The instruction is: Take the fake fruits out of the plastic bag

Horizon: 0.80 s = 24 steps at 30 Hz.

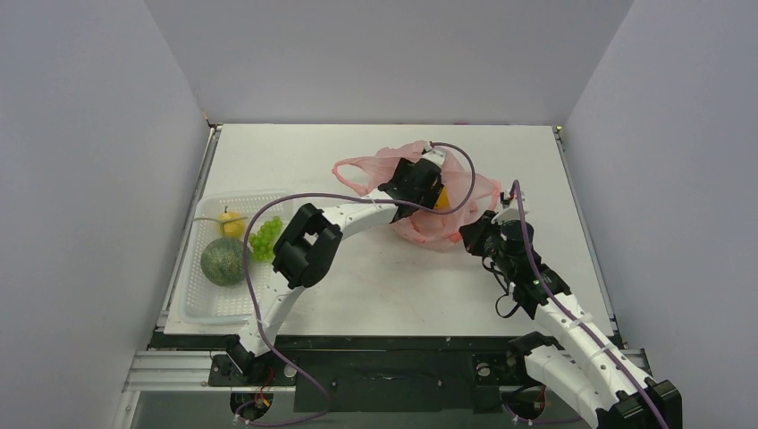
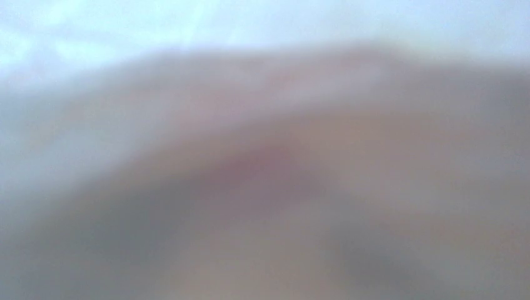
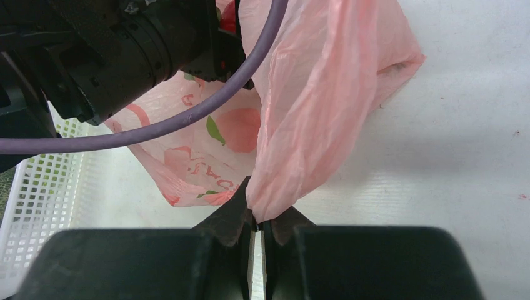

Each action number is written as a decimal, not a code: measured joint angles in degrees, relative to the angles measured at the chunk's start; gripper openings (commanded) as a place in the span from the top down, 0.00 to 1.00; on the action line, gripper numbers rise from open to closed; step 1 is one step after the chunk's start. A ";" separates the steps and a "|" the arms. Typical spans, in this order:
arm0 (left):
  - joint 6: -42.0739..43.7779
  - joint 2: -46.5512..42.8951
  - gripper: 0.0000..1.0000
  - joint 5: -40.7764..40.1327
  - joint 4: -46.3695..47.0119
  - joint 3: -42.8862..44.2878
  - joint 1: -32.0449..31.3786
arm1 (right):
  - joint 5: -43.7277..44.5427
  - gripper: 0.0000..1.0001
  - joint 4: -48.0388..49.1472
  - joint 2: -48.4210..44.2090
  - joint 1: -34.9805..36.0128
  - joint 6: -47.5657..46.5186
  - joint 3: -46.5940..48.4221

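Note:
The pink plastic bag (image 1: 447,223) lies mid-table. My left gripper (image 1: 420,183) reaches into its open mouth; film hides its fingers, so I cannot tell their state. A yellow-orange fruit (image 1: 441,198) shows right beside that gripper inside the bag. The left wrist view is only a pinkish blur. My right gripper (image 3: 256,215) is shut on a pinched fold of the bag (image 3: 312,125) at its near right edge, also seen from above (image 1: 475,234). A green round fruit (image 1: 223,261), a light green grape bunch (image 1: 265,237) and a yellow lemon (image 1: 231,223) lie in the tray.
The clear white plastic tray (image 1: 201,308) stands at the table's left edge; its grid also shows in the right wrist view (image 3: 34,200). The left arm's purple cable (image 3: 187,115) and black wrist (image 3: 119,50) cross in front of the bag.

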 measured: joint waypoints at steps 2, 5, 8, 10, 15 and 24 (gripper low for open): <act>0.20 0.00 0.23 0.02 1.44 0.24 0.00 | -0.24 1.00 0.00 -0.13 0.00 0.00 0.00; 0.28 0.46 0.30 0.07 1.79 1.92 0.00 | -0.28 1.00 0.00 -0.13 0.00 0.00 0.00; 0.57 2.05 0.46 0.39 2.23 5.46 0.02 | -0.26 1.00 -0.02 -0.15 0.00 0.00 0.00; 0.63 2.49 0.54 0.81 2.29 6.12 0.04 | -0.26 1.00 -0.02 -0.17 0.00 0.00 0.00; 1.05 2.60 0.87 2.62 3.43 6.14 0.15 | -0.26 1.00 -0.04 -0.39 0.00 0.00 0.00; 1.27 -2.97 1.00 7.34 2.80 -0.28 0.02 | -0.20 1.00 -0.02 -0.15 0.00 0.00 0.02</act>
